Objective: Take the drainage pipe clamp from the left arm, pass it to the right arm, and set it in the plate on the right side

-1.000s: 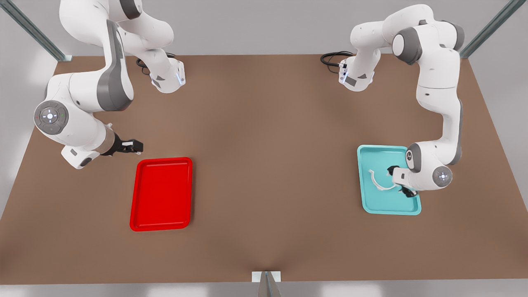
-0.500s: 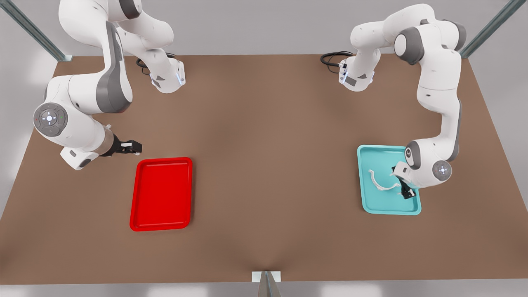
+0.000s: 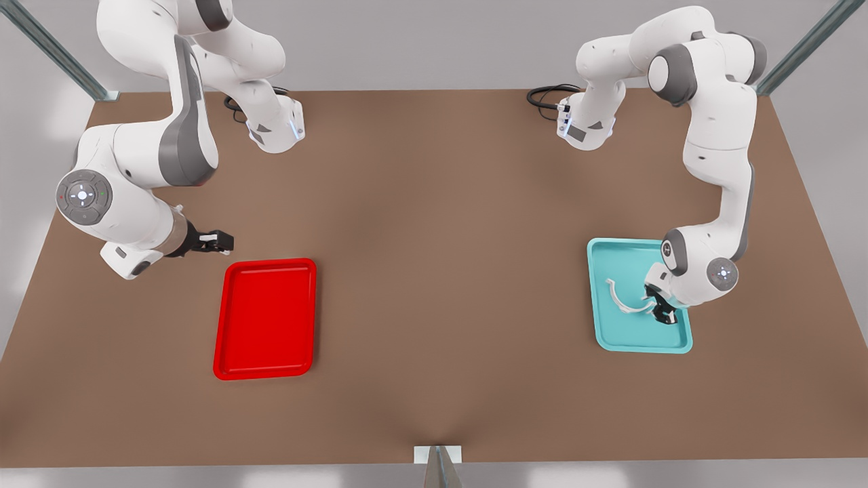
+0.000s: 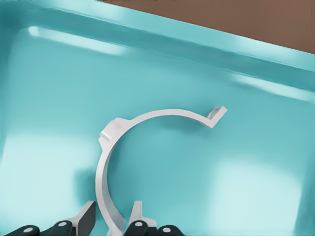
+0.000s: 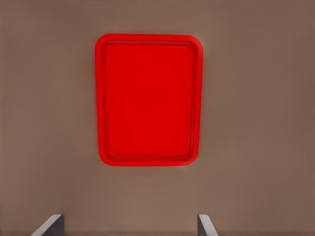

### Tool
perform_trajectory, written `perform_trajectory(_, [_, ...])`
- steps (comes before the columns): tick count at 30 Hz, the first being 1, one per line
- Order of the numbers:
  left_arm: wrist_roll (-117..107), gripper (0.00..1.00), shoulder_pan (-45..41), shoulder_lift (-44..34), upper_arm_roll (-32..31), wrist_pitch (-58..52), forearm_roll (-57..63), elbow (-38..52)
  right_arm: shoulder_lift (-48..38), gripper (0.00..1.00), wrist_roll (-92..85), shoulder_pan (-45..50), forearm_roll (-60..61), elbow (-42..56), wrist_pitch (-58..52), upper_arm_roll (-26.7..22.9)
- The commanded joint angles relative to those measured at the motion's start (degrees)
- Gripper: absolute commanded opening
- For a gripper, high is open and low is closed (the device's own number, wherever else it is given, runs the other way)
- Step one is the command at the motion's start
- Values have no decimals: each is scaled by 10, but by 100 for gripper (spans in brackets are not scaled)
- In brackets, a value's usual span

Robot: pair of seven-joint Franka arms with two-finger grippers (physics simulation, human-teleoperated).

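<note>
— Front view?
— Matte brown desk (image 3: 434,271). Left gripper (image 3: 659,308) sat low in the glossy cyan tray (image 3: 614,339), over one end of the thin white C-shaped drainage pipe clamp (image 3: 620,301). Right gripper (image 3: 220,240) hovered just beside the glossy red plate (image 3: 264,366).
— Left wrist view?
— Fingers (image 4: 87,219) apart, straddling the clamp's band, not pinching.
— Right wrist view?
— Fingers (image 5: 49,226) spread wide; round-cornered plate beyond.

My left gripper (image 3: 661,313) has its fingers apart astride the drainage pipe clamp (image 4: 114,162) inside the cyan tray (image 3: 605,337), low rim around it, while bare table (image 3: 441,271) lies open toward the plate (image 3: 224,359).
</note>
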Motion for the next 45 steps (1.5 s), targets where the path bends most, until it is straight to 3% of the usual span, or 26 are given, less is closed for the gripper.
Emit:
perform_trajectory(1, [22,49,0,0,-1,-9,0,0,-1,100,-2,0,0,-1,0,0])
perform_trajectory(10, [-58,49,2,2,0,-22,0,0,-1,100,-2,0,-1,-4,1,0])
perform_trajectory(14, [-74,27,2,2,0,-22,1,0,-1,100,-2,0,-1,-4,1,0])
perform_trajectory(16, [-81,21,2,2,0,-22,1,1,-1,100,-2,-1,-1,-4,1,0])
perform_trajectory(37, [-145,21,-5,-19,2,-41,4,14,0,100,-2,-1,-1,-4,1,0])
perform_trajectory(45, [-394,21,-114,-74,3,-125,0,26,0,100,-2,-1,-1,-4,2,0])
